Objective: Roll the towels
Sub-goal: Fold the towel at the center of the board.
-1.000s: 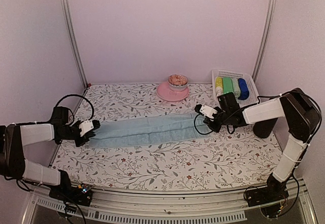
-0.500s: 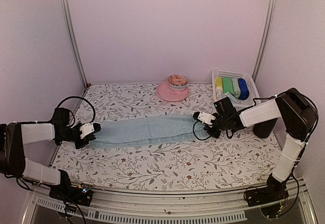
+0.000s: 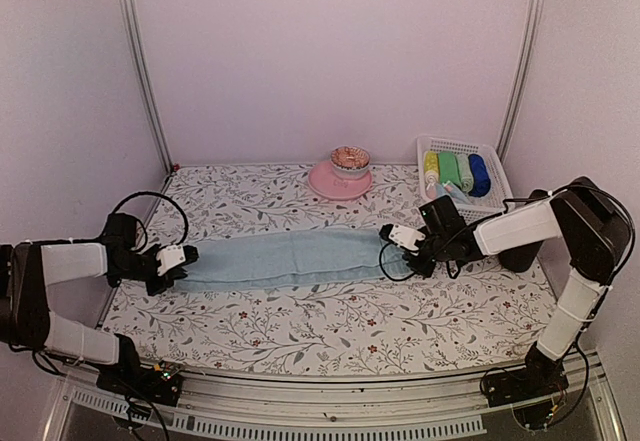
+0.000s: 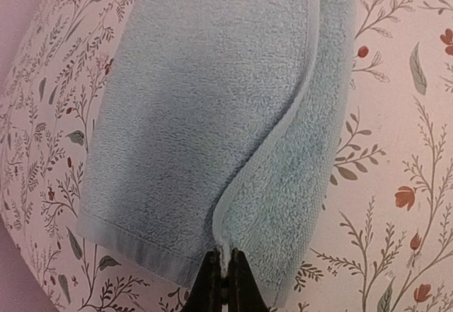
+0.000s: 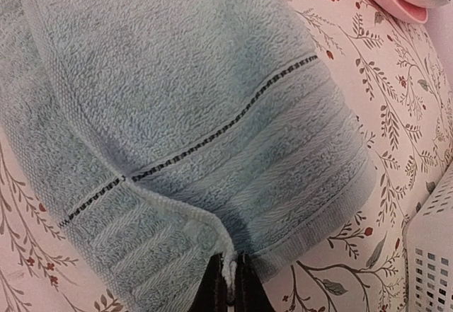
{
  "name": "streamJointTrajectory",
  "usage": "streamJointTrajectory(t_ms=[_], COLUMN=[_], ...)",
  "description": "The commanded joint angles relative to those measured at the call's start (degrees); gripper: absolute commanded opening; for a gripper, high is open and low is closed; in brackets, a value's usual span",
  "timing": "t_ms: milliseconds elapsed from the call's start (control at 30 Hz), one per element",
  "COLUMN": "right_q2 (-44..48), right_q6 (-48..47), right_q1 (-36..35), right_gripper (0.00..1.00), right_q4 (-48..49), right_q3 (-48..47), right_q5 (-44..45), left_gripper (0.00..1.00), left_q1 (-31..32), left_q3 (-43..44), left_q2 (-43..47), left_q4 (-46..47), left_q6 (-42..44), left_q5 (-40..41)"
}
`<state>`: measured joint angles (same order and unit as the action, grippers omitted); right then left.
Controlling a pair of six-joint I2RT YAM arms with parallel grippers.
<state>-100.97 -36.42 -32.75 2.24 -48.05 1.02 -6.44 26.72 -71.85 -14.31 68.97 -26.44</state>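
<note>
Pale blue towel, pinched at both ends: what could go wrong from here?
1. The left gripper is shut on just the hem of the long pale blue terry towel, where the folded flap meets the lower layer; one layer may slip free.
2. The right gripper also pinches only a thin edge, so a pull could lose it.
3. The white slotted plastic basket sits close to that end; a swing could knock it.

White-shelled arms, black joints, looped cables — left gripper black-fingered.
</note>
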Motion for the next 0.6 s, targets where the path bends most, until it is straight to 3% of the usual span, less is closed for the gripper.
streamJointTrajectory(t_ms=[0, 567], right_q2=[3.4, 10.5], right_q6=[2.0, 4.0], right_q1=[-0.8, -2.9], right_gripper=[0.02, 0.02], right_q4=[-1.2, -0.2], right_q3=[1.3, 4.5], right_q5=[2.4, 3.7], left_gripper=[0.0, 0.0], left_q1=[-1.5, -3.7], left_q3=[-0.1, -0.1], left_q2=[2.4, 4.0], left_q4=[0.1, -1.2], left_q6=[-0.5, 0.5], left_q5=[0.0, -1.6])
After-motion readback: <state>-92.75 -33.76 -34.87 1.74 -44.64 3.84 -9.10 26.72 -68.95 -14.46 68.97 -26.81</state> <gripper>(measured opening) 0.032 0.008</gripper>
